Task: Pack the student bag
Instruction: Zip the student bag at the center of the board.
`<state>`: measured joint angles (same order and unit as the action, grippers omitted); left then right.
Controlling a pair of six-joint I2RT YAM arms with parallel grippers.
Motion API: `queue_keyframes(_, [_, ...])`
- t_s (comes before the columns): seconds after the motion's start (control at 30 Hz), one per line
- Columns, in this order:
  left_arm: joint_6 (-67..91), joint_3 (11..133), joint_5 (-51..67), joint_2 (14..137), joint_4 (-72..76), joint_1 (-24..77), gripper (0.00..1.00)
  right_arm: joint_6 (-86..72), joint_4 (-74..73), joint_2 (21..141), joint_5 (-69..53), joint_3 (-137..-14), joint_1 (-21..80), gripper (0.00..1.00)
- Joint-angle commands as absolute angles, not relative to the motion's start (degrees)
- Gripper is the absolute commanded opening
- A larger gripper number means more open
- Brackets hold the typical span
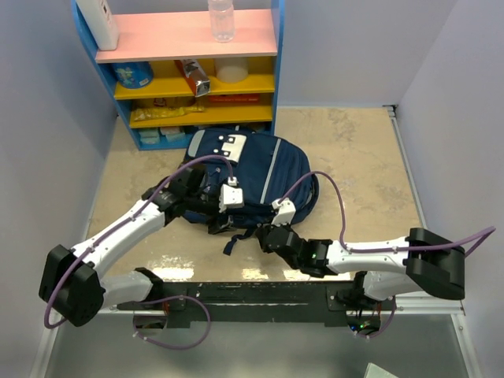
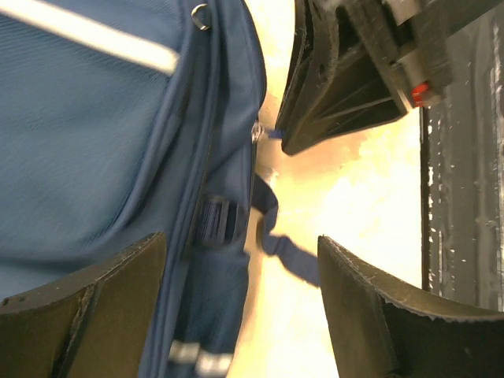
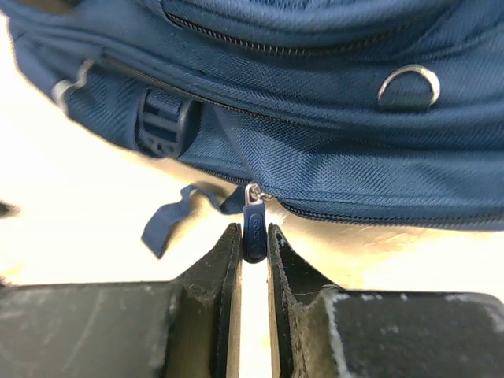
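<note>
Navy zip pull [image 3: 253,219] sits between tips of right gripper [image 3: 253,240], jaws nearly shut, pinching it. Pull hangs off near edge of bag [image 1: 260,169], straight ahead of that gripper. Zip track runs sideways along edge, so judged next move: drag along seam. Left gripper [image 2: 236,260] wide open, holding nothing, bag's near-left edge between its jaws, loose strap [image 2: 287,252] beside. Bag lies flat on table [image 1: 354,173], long axis running sideways in front of shelf [image 1: 277,94].
</note>
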<state>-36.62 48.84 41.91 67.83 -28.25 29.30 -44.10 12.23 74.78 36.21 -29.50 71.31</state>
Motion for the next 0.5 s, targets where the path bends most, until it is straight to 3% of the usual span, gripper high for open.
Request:
queue_keyframes(0.0, [-35.2, 47.5, 35.6, 70.0, -21.5, 34.6, 0.81, -45.2, 15.0, 71.5, 30.9, -29.5, 71.6, 0.00])
queue_keyframes(0.47, [-38.1, 40.5, 28.1, 75.3, -11.3, 38.5, 0.80, -46.5, 8.0, 68.6, 34.4, -30.0, 71.6, 0.00])
